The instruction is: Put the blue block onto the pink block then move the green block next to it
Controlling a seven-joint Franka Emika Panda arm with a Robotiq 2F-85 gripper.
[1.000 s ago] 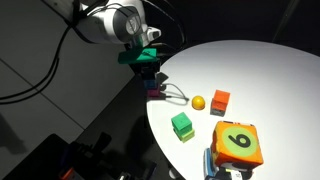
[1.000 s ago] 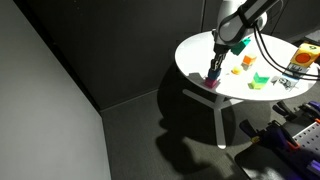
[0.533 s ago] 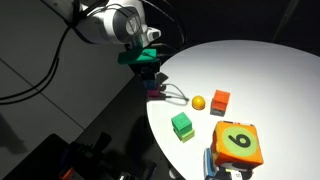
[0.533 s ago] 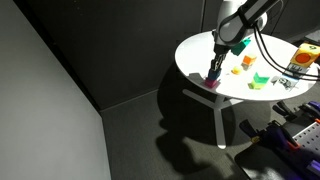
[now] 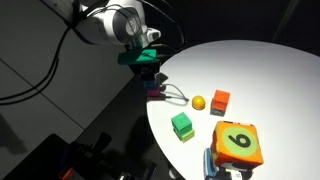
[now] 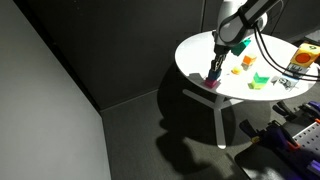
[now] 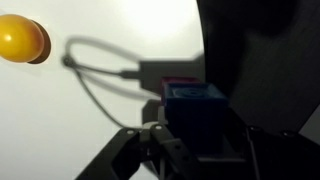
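Blue block (image 7: pixel 195 105) sits clamped between the fingers of the closed hand (image 7: pixel 197 148), directly over the pink block (image 7: pixel 185 82) near the tabletop (image 5: pixel 250 70) edge. It looks light, rigid and smooth, best held by opposite flat faces.

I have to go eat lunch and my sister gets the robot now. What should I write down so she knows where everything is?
Hand: shut on the blue block, at the edge of the white table.
Pink block: right under the blue block. Only a thin pink edge shows in the wrist view, so I cannot tell if they touch.
Green block: on top of a lime block, apart from those two, near the yellow ball.
Done: blue block is over the pink one.
Left: open the hand, lift away, then bring the green block beside the stack.
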